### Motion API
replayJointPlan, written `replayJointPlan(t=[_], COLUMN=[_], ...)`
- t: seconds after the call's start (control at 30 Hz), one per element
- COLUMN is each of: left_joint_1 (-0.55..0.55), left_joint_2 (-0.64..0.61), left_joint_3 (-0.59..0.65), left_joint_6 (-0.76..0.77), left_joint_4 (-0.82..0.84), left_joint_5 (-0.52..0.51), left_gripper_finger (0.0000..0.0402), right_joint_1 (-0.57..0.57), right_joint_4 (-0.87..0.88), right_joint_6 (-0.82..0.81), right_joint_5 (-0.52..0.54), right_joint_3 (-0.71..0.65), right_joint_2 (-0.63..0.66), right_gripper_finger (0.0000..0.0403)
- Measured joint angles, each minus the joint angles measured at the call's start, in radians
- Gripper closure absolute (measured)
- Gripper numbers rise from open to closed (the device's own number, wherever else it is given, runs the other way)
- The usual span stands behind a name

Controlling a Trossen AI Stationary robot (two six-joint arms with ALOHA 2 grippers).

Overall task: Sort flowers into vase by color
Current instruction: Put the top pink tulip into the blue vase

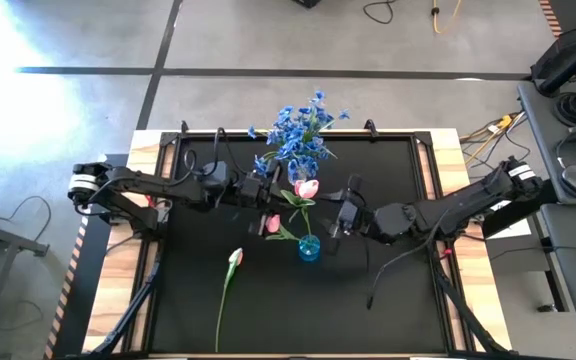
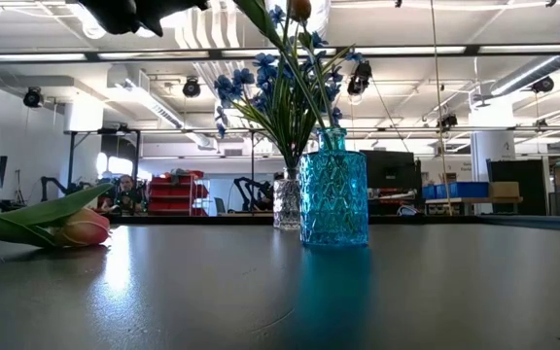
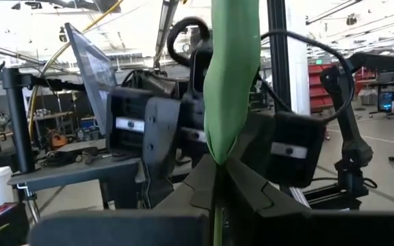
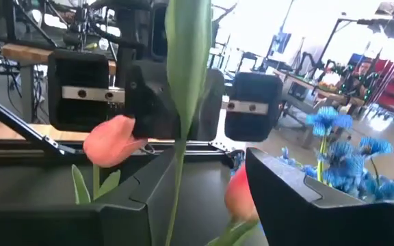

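Both arms reach level toward the table's middle, wrists facing each other. The left gripper (image 1: 265, 210) pinches a tulip's green leaf (image 3: 230, 82). The right gripper (image 1: 336, 215) is spread around the same tulip's stem (image 4: 183, 102), just beside the blue vase (image 1: 309, 247). One tulip (image 1: 230, 275) lies well apart, nearer the front edge.

Grey concrete floor (image 1: 88, 40) with dark tape lines (image 1: 268, 72) across the upper frame, bright glare at upper left. Black tabletop (image 1: 388, 300) with wood edge, cluttered desk (image 1: 573, 190) at right. Low view: open workshop, ceiling strip lights (image 2: 47, 56), red bins (image 2: 175, 192) left of centre.
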State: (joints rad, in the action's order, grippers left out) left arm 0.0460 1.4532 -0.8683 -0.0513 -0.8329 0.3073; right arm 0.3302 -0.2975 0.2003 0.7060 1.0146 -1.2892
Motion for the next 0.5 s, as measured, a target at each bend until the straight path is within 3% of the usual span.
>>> replayJointPlan(t=[0.23,0.37,0.5], left_joint_1=[0.0,0.0,0.0], left_joint_2=[-0.011,-0.011,-0.011], left_joint_3=[0.013,0.014,0.014], left_joint_6=[-0.012,-0.018,-0.019], left_joint_4=[0.005,0.011,0.013], left_joint_5=[0.0,0.0,0.0], left_gripper_finger=[0.04,0.04,0.04], right_joint_1=[0.006,0.003,-0.001], right_joint_4=[0.0,-0.017,-0.021], right_joint_6=[0.05,0.058,0.08], right_joint_5=[-0.025,-0.103,-0.112], right_joint_3=[0.053,0.076,0.111], right_joint_2=[-0.01,-0.019,-0.048], right_gripper_finger=[0.0241,0.0261,0.0288])
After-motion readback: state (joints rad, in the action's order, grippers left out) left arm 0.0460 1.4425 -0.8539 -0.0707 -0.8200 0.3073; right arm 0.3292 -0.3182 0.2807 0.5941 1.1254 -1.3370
